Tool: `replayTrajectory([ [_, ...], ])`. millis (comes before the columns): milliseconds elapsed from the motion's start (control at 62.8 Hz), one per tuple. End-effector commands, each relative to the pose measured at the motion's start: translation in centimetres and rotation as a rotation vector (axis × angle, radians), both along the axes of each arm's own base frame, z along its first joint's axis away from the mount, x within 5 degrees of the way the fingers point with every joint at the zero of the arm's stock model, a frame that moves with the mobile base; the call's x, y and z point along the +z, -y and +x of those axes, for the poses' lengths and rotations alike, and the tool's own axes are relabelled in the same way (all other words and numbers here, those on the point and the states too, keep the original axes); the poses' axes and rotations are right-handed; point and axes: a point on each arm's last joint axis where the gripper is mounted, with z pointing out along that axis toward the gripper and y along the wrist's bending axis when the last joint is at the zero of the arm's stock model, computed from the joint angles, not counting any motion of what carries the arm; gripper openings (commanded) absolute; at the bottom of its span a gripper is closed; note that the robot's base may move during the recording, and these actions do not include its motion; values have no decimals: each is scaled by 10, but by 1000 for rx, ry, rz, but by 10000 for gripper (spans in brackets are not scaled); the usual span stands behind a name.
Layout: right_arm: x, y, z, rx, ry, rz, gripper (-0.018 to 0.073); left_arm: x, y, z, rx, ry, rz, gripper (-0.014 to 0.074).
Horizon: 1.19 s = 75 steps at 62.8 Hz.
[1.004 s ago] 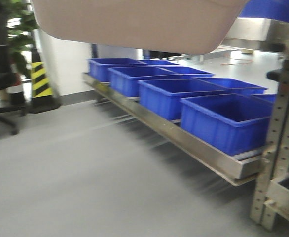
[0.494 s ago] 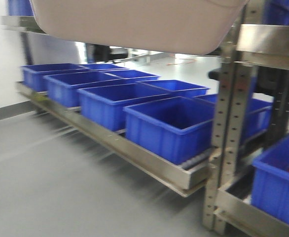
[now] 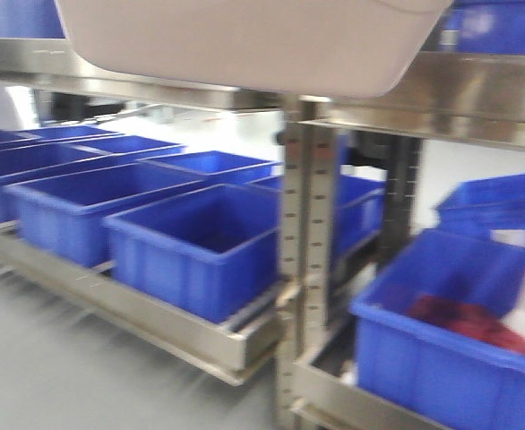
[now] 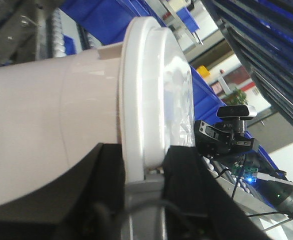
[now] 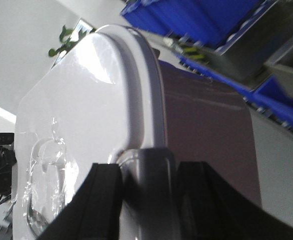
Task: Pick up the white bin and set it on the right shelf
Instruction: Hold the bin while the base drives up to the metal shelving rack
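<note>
While left gripper (image 4: 144, 172) and right gripper (image 5: 146, 175) pinch its rim, the bin (image 3: 245, 45) hangs high at top, probably to clear the shelf (image 3: 477, 98)

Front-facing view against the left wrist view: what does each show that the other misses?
Front-facing only: the white bin's underside, and red contents in the near right blue crate. Left wrist only: the left gripper clamped over the white bin's lip, and a camera beyond. Both: the white bin and blue crates.
</note>
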Motion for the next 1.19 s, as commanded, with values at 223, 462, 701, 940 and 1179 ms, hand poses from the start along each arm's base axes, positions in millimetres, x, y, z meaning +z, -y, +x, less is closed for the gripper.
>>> replayTrajectory([
  [223,40,-14,-21,116,148,107,139,31,13,-29,-169,78,-81,-126],
  [462,40,-14,-21,116,148,107,139,31,13,-29,-169,78,-81,-126],
  [701,40,-14,-21,116,148,107,139,31,13,-29,-169,78,-81,-126],
  [940,40,-14,-21,116,148,107,139,31,13,-29,-169,78,-81,-126],
  [1179,40,-14,-21,116,148,107,139,31,13,-29,-169,78,-81,-126],
])
